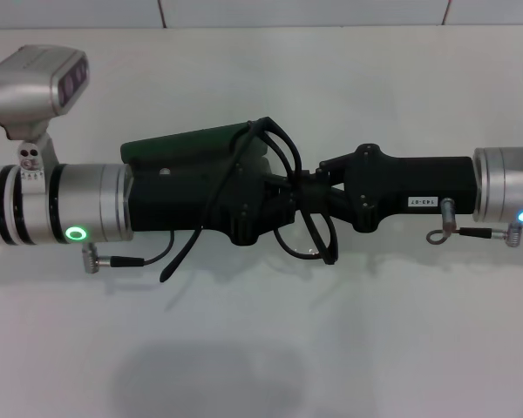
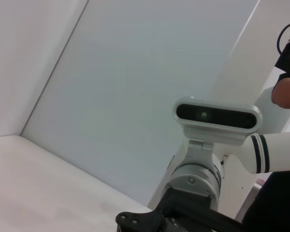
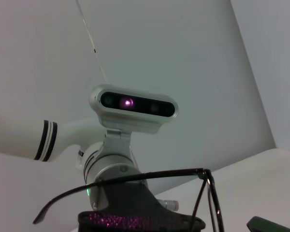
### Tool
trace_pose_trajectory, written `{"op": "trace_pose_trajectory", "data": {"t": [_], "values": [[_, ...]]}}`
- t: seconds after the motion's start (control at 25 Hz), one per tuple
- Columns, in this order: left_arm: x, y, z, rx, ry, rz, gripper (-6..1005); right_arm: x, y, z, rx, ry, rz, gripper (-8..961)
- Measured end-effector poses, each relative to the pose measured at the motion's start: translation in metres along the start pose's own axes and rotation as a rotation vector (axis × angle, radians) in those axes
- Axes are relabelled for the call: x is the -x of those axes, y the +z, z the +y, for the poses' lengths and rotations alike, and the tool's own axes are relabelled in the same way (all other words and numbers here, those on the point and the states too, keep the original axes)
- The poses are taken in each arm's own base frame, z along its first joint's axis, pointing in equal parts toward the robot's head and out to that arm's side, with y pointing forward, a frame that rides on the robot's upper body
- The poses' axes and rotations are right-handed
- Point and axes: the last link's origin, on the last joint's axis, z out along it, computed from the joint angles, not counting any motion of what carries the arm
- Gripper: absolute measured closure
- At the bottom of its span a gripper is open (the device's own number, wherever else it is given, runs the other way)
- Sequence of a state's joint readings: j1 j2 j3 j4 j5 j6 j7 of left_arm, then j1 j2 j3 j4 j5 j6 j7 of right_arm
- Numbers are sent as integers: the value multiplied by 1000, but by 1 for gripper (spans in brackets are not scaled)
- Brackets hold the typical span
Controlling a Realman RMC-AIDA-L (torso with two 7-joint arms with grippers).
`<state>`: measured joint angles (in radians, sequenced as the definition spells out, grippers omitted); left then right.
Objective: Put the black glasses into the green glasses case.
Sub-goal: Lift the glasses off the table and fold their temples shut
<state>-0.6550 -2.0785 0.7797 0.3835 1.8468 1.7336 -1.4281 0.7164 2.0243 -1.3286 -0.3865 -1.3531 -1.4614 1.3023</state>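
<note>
Thin black plastic-framed glasses show a slight gloss, the dark green hard case reads smooth and matt, the white tabletop matt.

Right wrist view. The other arm's wrist camera sits mid-picture, a silver oblong housing with a dark front window and a purple-lit lens. It is mounted on a silver cylindrical wrist. A white arm segment with two black rings runs off from it to one side.

In front of the wrist, the black glasses: one slim temple arm stretches across, its tip free in the air, and joins the frame at a hinge; part of a rim drops away from there. Below the temple arm, a black gripper body with purple glints. A sliver of the green glasses case shows at the picture's corner. White walls behind; pale table.
</note>
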Motion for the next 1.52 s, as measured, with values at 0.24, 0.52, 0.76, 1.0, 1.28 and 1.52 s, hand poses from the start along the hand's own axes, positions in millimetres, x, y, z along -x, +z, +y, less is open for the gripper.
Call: {"op": "trace_pose_trajectory", "data": {"t": [0.24, 0.52, 0.76, 1.0, 1.28, 1.52], "values": [[0, 0, 0, 4, 0, 1, 994, 0, -4, -2, -26, 9, -19, 895], [1, -7, 2, 7, -10, -2, 993, 11, -29, -17, -142, -25, -120, 895], [7, -8, 3, 11, -32, -40, 992, 22, -70, -24, -310, -254, -190, 893], [11, -9, 4, 11, -49, -56, 991, 15, -86, -26, -426, -537, -119, 895], [11, -9, 4, 13, -48, -58, 990, 2, -64, -23, -369, -616, -62, 894], [11, -8, 4, 14, -48, -58, 989, -2, -38, -22, -307, -634, -37, 895]]}}
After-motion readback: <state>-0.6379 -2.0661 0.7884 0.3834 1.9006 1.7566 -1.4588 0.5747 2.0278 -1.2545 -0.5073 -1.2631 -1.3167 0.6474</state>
